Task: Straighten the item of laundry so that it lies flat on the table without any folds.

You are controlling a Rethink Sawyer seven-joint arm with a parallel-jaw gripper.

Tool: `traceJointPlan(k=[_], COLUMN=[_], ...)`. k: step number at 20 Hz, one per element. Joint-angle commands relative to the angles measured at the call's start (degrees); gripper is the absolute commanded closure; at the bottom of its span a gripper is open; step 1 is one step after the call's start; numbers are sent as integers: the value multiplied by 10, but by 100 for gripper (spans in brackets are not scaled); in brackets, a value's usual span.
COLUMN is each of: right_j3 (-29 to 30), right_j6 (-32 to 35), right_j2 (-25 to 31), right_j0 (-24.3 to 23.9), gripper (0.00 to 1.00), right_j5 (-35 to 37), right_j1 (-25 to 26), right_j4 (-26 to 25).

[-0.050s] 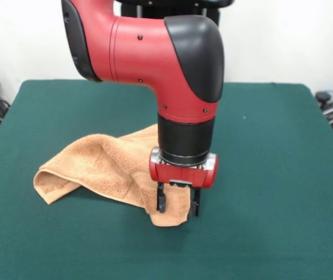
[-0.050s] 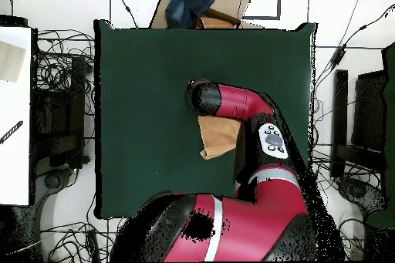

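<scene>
The item of laundry is a peach-orange towel, crumpled and folded over itself left of the table's middle. In the overhead view only part of the towel shows beside the red arm. My gripper stands low over the towel's near right corner. Its two black fingers are apart, one on each side of the cloth, so it is open and straddles that corner. The towel's left end is doubled into a thick fold. The green table spreads wide around it. From above, the arm hides the gripper.
A cardboard box with a dark blue cloth sits just beyond the table's far edge in the overhead view. Cables and equipment lie on the floor along both sides of the table.
</scene>
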Motion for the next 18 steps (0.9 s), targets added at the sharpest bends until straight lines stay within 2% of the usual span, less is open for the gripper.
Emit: traceJointPlan(k=[1, 9, 18], right_j3=[27, 13, 4], right_j6=[22, 42, 59], right_j2=[43, 40, 23], right_j0=[7, 23, 44], gripper=[0, 0, 0], right_j5=[11, -18, -31], right_j1=[26, 59, 67], right_j4=[-23, -19, -16])
